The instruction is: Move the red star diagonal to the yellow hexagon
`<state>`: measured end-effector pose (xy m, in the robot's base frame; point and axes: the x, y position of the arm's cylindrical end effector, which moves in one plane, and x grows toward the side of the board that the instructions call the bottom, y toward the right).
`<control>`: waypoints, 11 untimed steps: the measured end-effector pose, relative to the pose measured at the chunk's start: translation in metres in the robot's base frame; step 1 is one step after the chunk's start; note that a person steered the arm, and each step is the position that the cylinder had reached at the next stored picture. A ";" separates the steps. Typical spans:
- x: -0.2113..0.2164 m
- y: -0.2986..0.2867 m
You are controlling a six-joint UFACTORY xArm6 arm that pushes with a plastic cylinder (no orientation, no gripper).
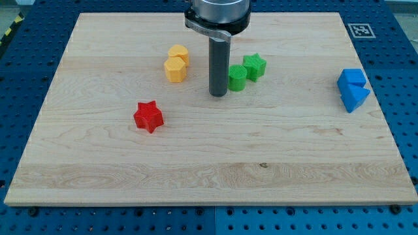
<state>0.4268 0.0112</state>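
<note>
The red star lies on the wooden board, left of the middle. The yellow hexagon sits above and to the right of it, touching a second yellow block just above. My tip rests on the board to the right of the yellow pair and right next to the left side of a green block. The tip is well to the right of the red star and a little above it, with bare wood between them.
A green star touches the other green block on its upper right. Two blue blocks, a cube and a wedge-like piece, sit near the board's right edge. A printed marker is at the top right corner.
</note>
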 end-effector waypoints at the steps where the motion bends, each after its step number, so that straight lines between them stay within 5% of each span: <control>1: 0.027 0.000; 4: 0.091 -0.003; 5: 0.096 -0.045; 6: 0.096 -0.099; 11: 0.044 -0.170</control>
